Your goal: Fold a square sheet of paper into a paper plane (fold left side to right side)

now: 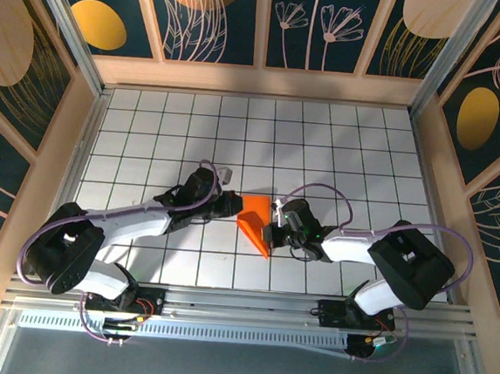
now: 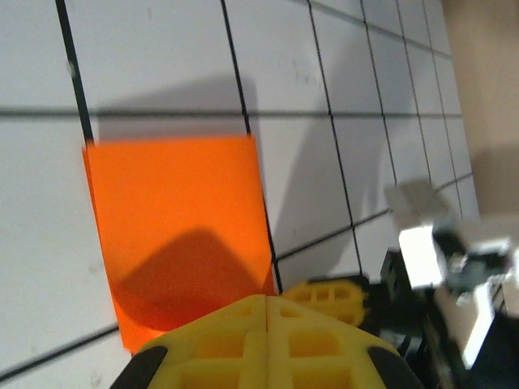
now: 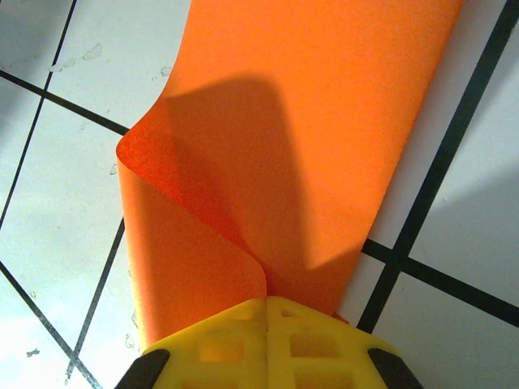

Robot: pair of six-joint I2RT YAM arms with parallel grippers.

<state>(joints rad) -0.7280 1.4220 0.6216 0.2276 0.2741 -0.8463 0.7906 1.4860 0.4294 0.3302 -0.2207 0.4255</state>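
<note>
The bright orange thin paper sheet [image 1: 254, 221] is matte and smooth. It lies partly folded on the white surface with black grid lines [image 1: 150, 126], near the centre. In the top view it forms a tapered wedge, with its long axis running from 11 o'clock to 5 o'clock and its narrow tip at 5 o'clock.

The left end effector [image 1: 229, 204] sits at the sheet's 9 o'clock edge. Its yellow ribbed fingers [image 2: 235, 340] are fully closed. Whether they pinch the paper cannot be determined.

The right end effector [image 1: 272, 233] sits at the 3 o'clock edge, fully closed on a curled-up layer of the sheet [image 3: 308, 105].
</note>
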